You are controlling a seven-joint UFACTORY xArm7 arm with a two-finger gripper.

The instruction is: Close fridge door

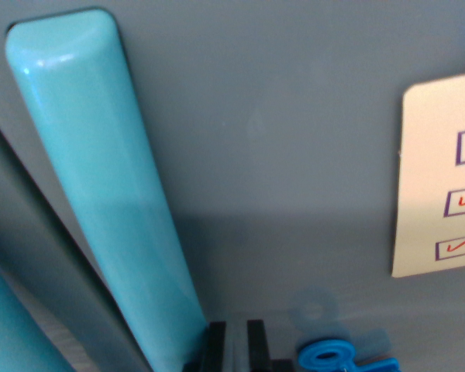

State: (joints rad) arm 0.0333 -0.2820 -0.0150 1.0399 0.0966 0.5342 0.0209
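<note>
Only the black tips of the gripper (236, 346) are showing at the bottom of the wrist view, two dark fingers (215, 345) standing side by side with a thin gap between them, and they are not holding anything.

Soft, cool light falls on a cream checklist card (442, 178) with red ticks. Down-left of the card, a blue clip (329, 356) throws a faint shadow upward.
</note>
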